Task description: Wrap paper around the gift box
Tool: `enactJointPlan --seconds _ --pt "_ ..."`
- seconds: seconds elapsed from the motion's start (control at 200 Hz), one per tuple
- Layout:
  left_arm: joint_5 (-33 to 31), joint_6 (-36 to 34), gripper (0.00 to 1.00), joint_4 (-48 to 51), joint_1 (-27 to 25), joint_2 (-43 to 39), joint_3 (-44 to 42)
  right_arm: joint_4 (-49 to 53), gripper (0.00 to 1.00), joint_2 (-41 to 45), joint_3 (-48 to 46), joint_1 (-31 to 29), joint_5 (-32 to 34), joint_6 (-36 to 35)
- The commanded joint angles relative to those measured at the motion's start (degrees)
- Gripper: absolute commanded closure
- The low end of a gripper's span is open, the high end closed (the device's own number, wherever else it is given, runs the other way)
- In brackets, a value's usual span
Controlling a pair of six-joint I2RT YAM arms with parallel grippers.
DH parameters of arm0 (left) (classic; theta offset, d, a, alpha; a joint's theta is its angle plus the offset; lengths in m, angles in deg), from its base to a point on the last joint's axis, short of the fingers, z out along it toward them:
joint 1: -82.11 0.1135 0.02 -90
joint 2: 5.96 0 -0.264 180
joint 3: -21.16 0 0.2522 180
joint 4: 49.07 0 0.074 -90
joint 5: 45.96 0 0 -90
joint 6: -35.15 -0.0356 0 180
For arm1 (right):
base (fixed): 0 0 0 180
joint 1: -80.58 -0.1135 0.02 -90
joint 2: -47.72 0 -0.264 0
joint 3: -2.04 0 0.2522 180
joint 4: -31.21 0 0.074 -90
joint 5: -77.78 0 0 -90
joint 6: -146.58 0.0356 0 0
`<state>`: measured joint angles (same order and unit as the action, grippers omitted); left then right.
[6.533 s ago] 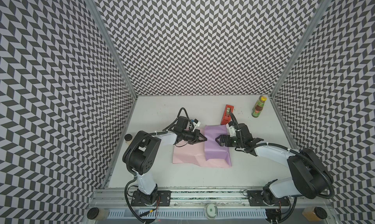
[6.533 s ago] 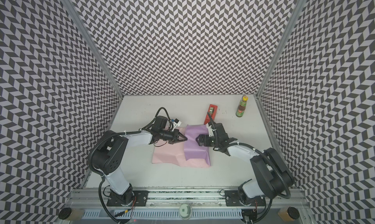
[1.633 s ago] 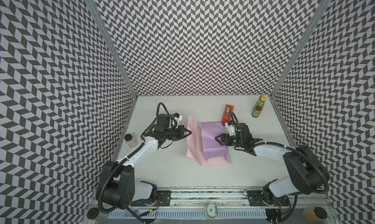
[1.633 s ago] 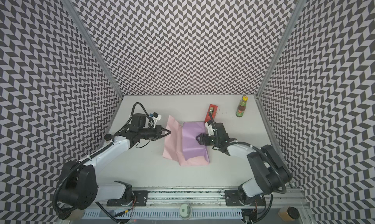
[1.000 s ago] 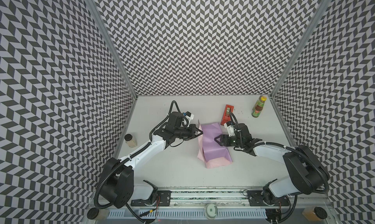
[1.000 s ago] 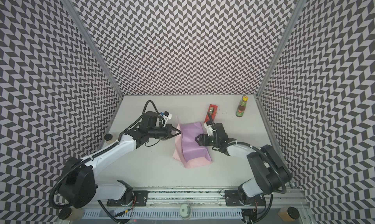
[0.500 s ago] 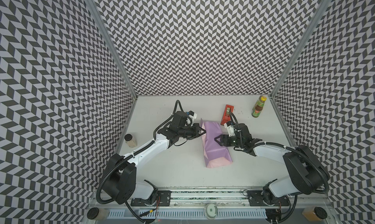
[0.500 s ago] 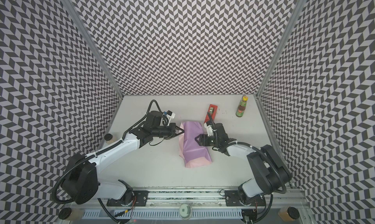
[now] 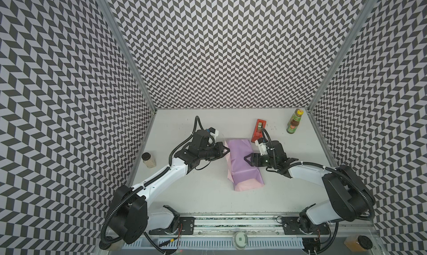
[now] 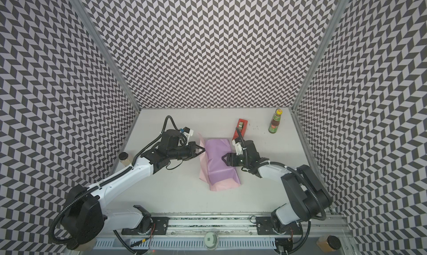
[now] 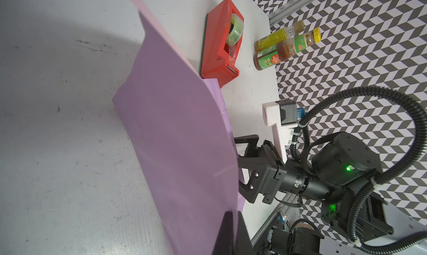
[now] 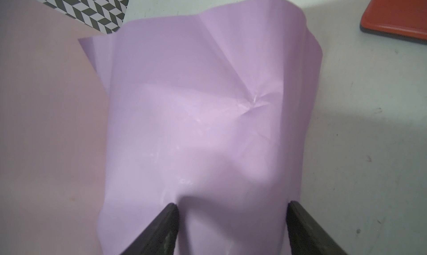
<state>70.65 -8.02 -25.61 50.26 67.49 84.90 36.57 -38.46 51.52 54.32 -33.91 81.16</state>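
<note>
The paper (image 9: 242,159) (image 10: 219,160) lies mid-table, lilac face up, draped over a low lump. The gift box is hidden under it. My left gripper (image 9: 227,150) (image 10: 203,149) is shut on the paper's left edge and holds that flap raised; in the left wrist view its dark tips (image 11: 231,215) pinch the lilac sheet (image 11: 180,131). My right gripper (image 9: 248,160) (image 10: 225,161) is part shut on the lump's right side, holding the box through the paper. In the right wrist view its two fingers (image 12: 171,214) rest wide apart on the creased paper (image 12: 196,103).
A red tape dispenser (image 9: 258,130) (image 10: 240,128) (image 11: 221,46) stands just behind the paper. A sauce bottle (image 9: 294,122) (image 10: 275,121) is at the back right. A small jar (image 9: 148,160) (image 10: 124,158) stands by the left wall.
My left gripper has carried the paper's left flap up and rightwards over the lump, so little pink sheet remains flat on the left. The right gripper has stayed in place.
</note>
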Motion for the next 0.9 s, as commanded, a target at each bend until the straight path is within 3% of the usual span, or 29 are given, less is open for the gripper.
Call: enactJointPlan --seconds 0.0,0.381,0.896 --pt "-0.35 0.46 1.0 -4.09 -0.05 -3.28 -1.2 8.76 0.28 -2.07 -2.77 -0.37 3.94 -1.58" --pt "-1.04 0.19 1.0 -3.43 2.93 -6.61 -4.89 8.84 0.28 -2.34 -2.85 -0.41 4.03 -1.57" --pt "1.82 -1.04 1.0 -3.09 0.73 -2.04 1.08 8.67 0.28 -2.77 -2.44 -0.9 4.03 -1.55"
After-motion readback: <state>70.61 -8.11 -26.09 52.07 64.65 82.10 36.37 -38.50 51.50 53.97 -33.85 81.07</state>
